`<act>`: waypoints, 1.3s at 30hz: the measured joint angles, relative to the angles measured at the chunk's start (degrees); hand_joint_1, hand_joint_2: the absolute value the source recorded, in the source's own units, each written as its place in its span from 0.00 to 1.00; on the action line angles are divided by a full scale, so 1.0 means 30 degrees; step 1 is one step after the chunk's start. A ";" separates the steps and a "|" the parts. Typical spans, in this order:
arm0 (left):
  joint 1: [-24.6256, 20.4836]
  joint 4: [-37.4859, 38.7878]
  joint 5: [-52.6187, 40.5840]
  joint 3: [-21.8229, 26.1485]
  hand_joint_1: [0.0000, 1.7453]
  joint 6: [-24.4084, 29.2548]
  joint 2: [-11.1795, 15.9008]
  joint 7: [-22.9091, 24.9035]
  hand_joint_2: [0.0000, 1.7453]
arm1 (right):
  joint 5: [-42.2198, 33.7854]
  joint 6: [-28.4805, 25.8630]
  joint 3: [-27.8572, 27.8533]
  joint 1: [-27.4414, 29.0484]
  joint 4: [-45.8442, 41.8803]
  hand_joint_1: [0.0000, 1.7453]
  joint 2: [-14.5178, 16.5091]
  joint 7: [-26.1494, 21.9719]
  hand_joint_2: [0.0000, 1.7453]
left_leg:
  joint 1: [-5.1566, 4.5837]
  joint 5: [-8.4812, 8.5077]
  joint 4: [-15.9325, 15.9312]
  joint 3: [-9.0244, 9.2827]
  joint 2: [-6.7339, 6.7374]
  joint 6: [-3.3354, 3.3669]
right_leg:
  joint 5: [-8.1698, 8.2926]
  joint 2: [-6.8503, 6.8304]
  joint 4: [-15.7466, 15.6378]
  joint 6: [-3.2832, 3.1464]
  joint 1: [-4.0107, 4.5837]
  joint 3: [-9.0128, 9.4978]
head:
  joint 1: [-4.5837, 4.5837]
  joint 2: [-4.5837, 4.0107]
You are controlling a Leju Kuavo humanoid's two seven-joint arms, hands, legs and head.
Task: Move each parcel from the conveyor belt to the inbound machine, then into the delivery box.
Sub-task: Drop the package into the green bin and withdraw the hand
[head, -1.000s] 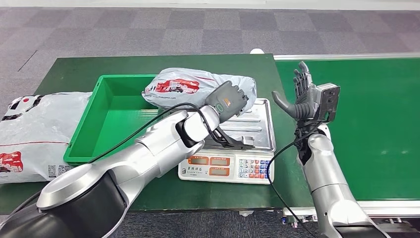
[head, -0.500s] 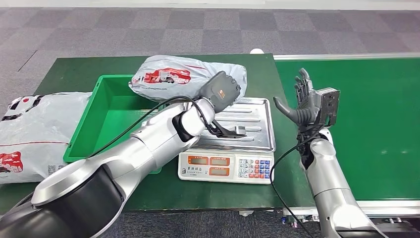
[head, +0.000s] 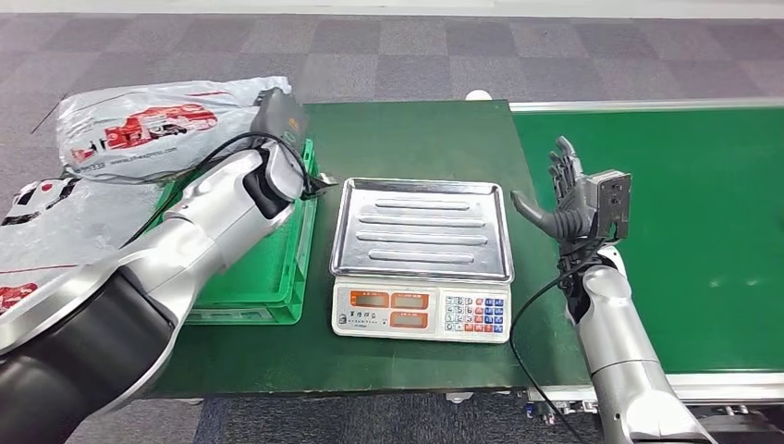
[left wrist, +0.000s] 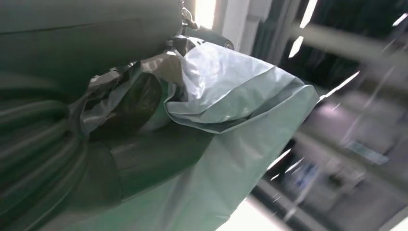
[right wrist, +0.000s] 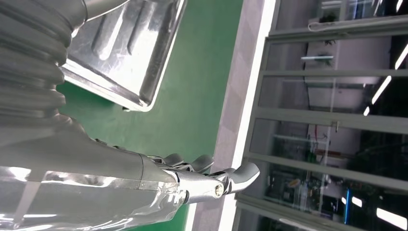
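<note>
A second grey parcel lies at the table's far left, beside it the green delivery box, and above the box's far right corner the left hand holds a grey parcel with red print, its fingers wrapped in the plastic. The weighing scale stands mid-table; just right of it the right hand is raised upright at the conveyor belt's edge, fingers spread, holding nothing

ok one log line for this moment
left hand: holds parcel above green bin | right hand: open | scale tray: bare

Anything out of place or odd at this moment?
One oddity: another parcel lies beside the green box, not in it. The left hand holds a parcel above the box's far-right corner.
</note>
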 joint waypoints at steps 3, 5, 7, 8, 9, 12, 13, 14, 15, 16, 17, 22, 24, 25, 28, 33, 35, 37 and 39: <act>-0.0085 0.0129 0.0000 0.0524 1.00 -0.0872 0.0453 0.0684 1.00 | 0.0131 0.0087 0.0002 -0.0038 0.0036 0.00 -0.0002 0.0016 1.00 | -0.0003 0.0000 0.0002 -0.0001 -0.0011 0.0001 | 0.0000 -0.0018 -0.0001 0.0000 -0.0002 0.0001 | 0.0000 0.0000; -0.0086 0.0204 -0.0002 0.0847 1.00 -0.1238 0.0663 0.0987 1.00 | 0.0217 0.0144 0.0002 -0.0085 0.0075 0.00 0.0000 0.0033 1.00 | -0.0003 0.0001 0.0003 -0.0002 -0.0021 0.0001 | 0.0000 -0.0031 -0.0001 0.0000 -0.0002 0.0002 | 0.0000 0.0000; -0.0085 0.0262 -0.0002 0.1102 1.00 -0.1365 0.0814 0.1093 1.00 | 0.0264 0.0175 0.0002 -0.0121 0.0091 0.00 0.0004 0.0036 1.00 | -0.0003 0.0001 0.0003 -0.0003 -0.0023 0.0001 | 0.0000 -0.0034 -0.0001 0.0000 -0.0001 0.0003 | 0.0000 0.0000; -0.0085 0.0288 0.0000 0.1204 1.00 -0.1411 0.0870 0.1123 1.00 | 0.0275 0.0180 0.0000 -0.0135 0.0091 0.00 0.0004 0.0036 1.00 | -0.0003 0.0001 0.0003 -0.0003 -0.0022 0.0001 | 0.0001 -0.0033 -0.0001 0.0000 -0.0001 0.0004 | 0.0000 0.0000; -0.0085 0.0306 0.0000 0.1278 1.00 -0.1489 0.0916 0.1178 1.00 | 0.0281 0.0180 0.0000 -0.0149 0.0091 0.00 0.0005 0.0040 1.00 | -0.0003 0.0001 0.0003 -0.0003 -0.0022 0.0001 | 0.0001 -0.0032 -0.0001 0.0000 -0.0001 0.0004 | 0.0000 0.0000; -0.0081 0.0368 0.0022 0.1506 1.00 -0.2135 0.1020 0.1568 1.00 | 0.0352 0.0204 0.0002 -0.0223 0.0124 0.00 0.0009 0.0084 1.00 | -0.0003 0.0001 0.0002 -0.0004 -0.0018 0.0000 | 0.0001 -0.0028 -0.0001 0.0000 0.0000 0.0004 | 0.0000 0.0000; -0.0078 0.0395 0.0053 0.1644 1.00 -0.2431 0.1051 0.1727 1.00 | 0.0399 0.0219 0.0002 -0.0266 0.0167 0.00 0.0011 0.0111 1.00 | -0.0002 0.0001 0.0002 -0.0004 -0.0017 0.0000 | 0.0001 -0.0028 -0.0001 0.0000 0.0000 0.0004 | 0.0000 0.0000; -0.0070 0.0423 0.0113 0.1816 1.00 -0.2695 0.1078 0.1881 1.00 | 0.0444 0.0237 0.0002 -0.0314 0.0222 0.00 0.0015 0.0137 1.00 | -0.0002 0.0001 0.0002 -0.0004 -0.0017 0.0000 | 0.0001 -0.0028 -0.0001 0.0000 0.0000 0.0003 | 0.0000 0.0000; -0.0055 0.0450 0.0217 0.2011 1.00 -0.2895 0.1107 0.2045 1.00 | 0.0492 0.0248 0.0002 -0.0368 0.0288 0.00 0.0016 0.0155 1.00 | -0.0002 0.0001 0.0002 -0.0004 -0.0018 0.0000 | 0.0001 -0.0028 -0.0001 0.0000 0.0000 0.0003 | 0.0000 0.0000; -0.0028 0.0470 0.0351 0.2213 1.00 -0.3005 0.1140 0.2220 1.00 | 0.0526 0.0255 0.0002 -0.0418 0.0346 0.00 0.0018 0.0166 1.00 | -0.0002 0.0001 0.0002 -0.0004 -0.0019 0.0000 | 0.0001 -0.0029 -0.0001 0.0000 0.0001 0.0003 | 0.0000 0.0000; 0.0013 0.0483 0.0521 0.2424 1.00 -0.3000 0.1173 0.2429 1.00 | 0.0546 0.0261 0.0002 -0.0467 0.0395 0.00 0.0020 0.0168 1.00 | -0.0001 0.0001 0.0002 -0.0004 -0.0021 0.0000 | 0.0001 -0.0031 -0.0001 0.0000 0.0001 0.0003 | -0.0002 0.0000; 0.0197 0.0486 0.1400 0.3516 1.00 -0.1506 0.1271 0.3674 1.00 | 0.0592 0.0251 0.0000 -0.0644 0.0555 0.00 0.0082 0.0178 1.00 | -0.0001 0.0002 0.0003 -0.0007 -0.0025 0.0000 | 0.0001 -0.0035 -0.0001 0.0000 0.0001 0.0004 | 0.0000 0.0000; 0.0255 0.0472 0.1760 0.4024 1.00 -0.0315 0.1286 0.4014 1.00 | 0.0594 0.0220 0.0002 -0.0664 0.0565 0.00 0.0144 0.0233 1.00 | -0.0002 0.0002 0.0004 -0.0007 -0.0024 0.0000 | 0.0001 -0.0033 -0.0001 0.0000 0.0000 0.0004 | -0.0002 0.0000; 0.0289 0.0453 0.1958 0.4309 1.00 0.0312 0.1286 0.4103 1.00 | 0.0594 0.0189 0.0002 -0.0669 0.0565 0.00 0.0173 0.0264 1.00 | -0.0002 0.0002 0.0005 -0.0006 -0.0024 0.0000 | 0.0001 -0.0034 -0.0001 0.0000 0.0000 0.0004 | -0.0002 0.0000; 0.0368 0.0341 0.2459 0.5247 1.00 0.1900 0.1175 0.3989 1.00 | 0.0597 0.0002 0.0000 -0.0669 0.0565 0.00 0.0271 0.0320 1.00 | -0.0002 0.0003 0.0009 -0.0005 -0.0028 0.0001 | 0.0001 -0.0037 -0.0001 0.0000 0.0000 0.0002 | -0.0004 0.0000; 0.0413 -0.0011 0.2605 0.6416 1.00 0.3371 0.0542 0.3410 1.00 | 0.0616 -0.0182 0.0000 -0.0651 0.0563 0.00 0.0355 0.0332 1.00 | -0.0005 0.0002 0.0011 -0.0009 -0.0035 0.0001 | 0.0001 -0.0049 -0.0001 0.0001 -0.0002 0.0004 | 0.0000 0.0000; 0.0470 -0.0151 0.2603 0.6698 1.00 0.3828 0.0332 0.3239 1.00 | 0.0643 -0.0204 -0.0002 -0.0632 0.0561 0.00 0.0368 0.0341 1.00 | -0.0006 0.0002 0.0011 -0.0008 -0.0028 0.0001 | 0.0001 -0.0041 -0.0002 0.0001 -0.0004 0.0002 | 0.0000 0.0000; 0.0611 -0.0295 0.2601 0.6978 1.00 0.4423 0.0149 0.3030 1.00 | 0.0679 -0.0228 -0.0004 -0.0597 0.0559 0.00 0.0370 0.0350 1.00 | -0.0006 0.0001 0.0010 -0.0006 -0.0026 0.0001 | 0.0001 -0.0039 -0.0003 0.0001 -0.0003 0.0001 | -0.0002 0.0000; 0.0863 -0.0432 0.2601 0.7295 1.00 0.4990 -0.0039 0.2846 1.00 | 0.0685 -0.0242 -0.0004 -0.0527 0.0557 0.00 0.0370 0.0353 1.00 | -0.0005 0.0001 0.0010 -0.0002 -0.0028 0.0000 | 0.0001 -0.0041 -0.0003 0.0001 -0.0001 -0.0001 | -0.0004 0.0000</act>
